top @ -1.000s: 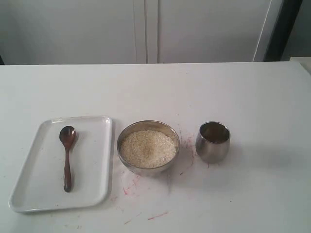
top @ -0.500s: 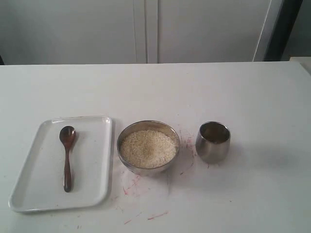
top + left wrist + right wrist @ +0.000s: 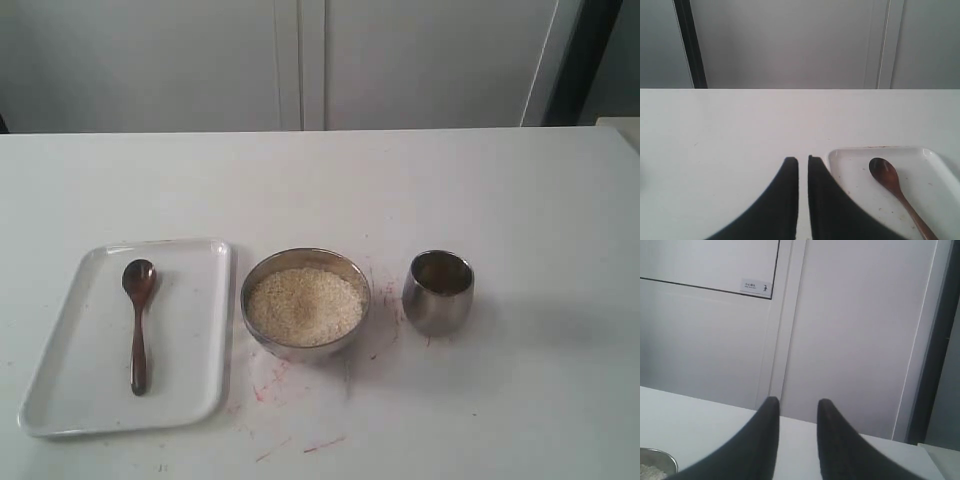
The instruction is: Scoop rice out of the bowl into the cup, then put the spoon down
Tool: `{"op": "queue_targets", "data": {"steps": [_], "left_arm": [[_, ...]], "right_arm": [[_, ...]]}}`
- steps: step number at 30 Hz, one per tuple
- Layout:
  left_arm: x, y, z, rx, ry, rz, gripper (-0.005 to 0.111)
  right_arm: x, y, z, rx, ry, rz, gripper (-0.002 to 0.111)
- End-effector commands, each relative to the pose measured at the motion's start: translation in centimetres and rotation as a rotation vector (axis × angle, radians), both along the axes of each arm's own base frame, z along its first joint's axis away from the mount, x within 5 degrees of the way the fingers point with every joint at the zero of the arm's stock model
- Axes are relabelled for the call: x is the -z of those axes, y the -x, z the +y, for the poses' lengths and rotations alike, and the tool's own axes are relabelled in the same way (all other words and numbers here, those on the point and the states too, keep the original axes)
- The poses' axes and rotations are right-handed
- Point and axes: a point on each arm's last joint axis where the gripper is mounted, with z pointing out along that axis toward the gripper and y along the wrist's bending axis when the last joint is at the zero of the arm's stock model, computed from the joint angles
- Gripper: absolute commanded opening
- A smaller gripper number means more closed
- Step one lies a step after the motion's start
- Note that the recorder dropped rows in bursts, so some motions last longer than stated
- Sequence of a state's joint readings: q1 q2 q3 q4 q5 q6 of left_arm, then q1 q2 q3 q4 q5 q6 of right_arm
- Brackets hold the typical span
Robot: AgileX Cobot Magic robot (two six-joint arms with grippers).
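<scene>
The wooden spoon (image 3: pixel 138 325) lies on a white tray (image 3: pixel 190 320) at the front left, scoop toward the back. Beside the tray stands the steel bowl (image 3: pixel 305 254), filled with rice (image 3: pixel 305 305). The small steel cup (image 3: pixel 438 292) is upright to the bowl's right, its inside dark. Neither arm shows in the exterior view. In the left wrist view my left gripper (image 3: pixel 803 160) hovers beside the tray (image 3: pixel 860 175), its jaws nearly together and empty, with the spoon (image 3: pixel 890 180) a short way off. My right gripper (image 3: pixel 797 402) is open, empty and raised, with the bowl's rim (image 3: pixel 655 458) in a corner.
The white table (image 3: pixel 500 200) carries faint red marks around the bowl and cup. A grey cabinet wall (image 3: pixel 300 60) stands behind the table's far edge.
</scene>
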State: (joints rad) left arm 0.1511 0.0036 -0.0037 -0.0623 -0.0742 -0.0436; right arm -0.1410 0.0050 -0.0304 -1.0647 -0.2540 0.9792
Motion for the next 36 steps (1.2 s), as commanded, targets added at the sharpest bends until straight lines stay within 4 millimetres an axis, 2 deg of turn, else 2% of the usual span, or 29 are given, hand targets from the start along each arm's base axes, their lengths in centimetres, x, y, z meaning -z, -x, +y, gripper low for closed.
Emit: {"op": "queue_targets", "data": {"steps": [1,6,10,17,20,36], "left_arm": [[0.0,0.0,0.0,0.004,0.009,-0.009,0.014],[0.0,0.0,0.0,0.004,0.009,-0.009,0.014],[0.0,0.0,0.0,0.004,0.009,-0.009,0.014],[0.0,0.0,0.0,0.004,0.009,-0.009,0.014],[0.0,0.0,0.0,0.004,0.009,-0.009,0.014],[0.0,0.0,0.0,0.004,0.009,-0.009,0.014]], "right_arm": [[0.8,-0.1,-0.1,0.024,0.023,0.014,0.026],[1.0,-0.2,-0.1,0.061,0.107,0.017,0.026],[1.2,-0.3,-0.6,0.118,0.101,0.041,0.026],[2.2,-0.1,-2.9,0.349,-0.035,0.162,0.026],[2.3,-0.1,-3.0,0.341,-0.166,0.16,0.026],[2.5,-0.1,-2.8,0.33,-0.112,0.187,0.026]]}}
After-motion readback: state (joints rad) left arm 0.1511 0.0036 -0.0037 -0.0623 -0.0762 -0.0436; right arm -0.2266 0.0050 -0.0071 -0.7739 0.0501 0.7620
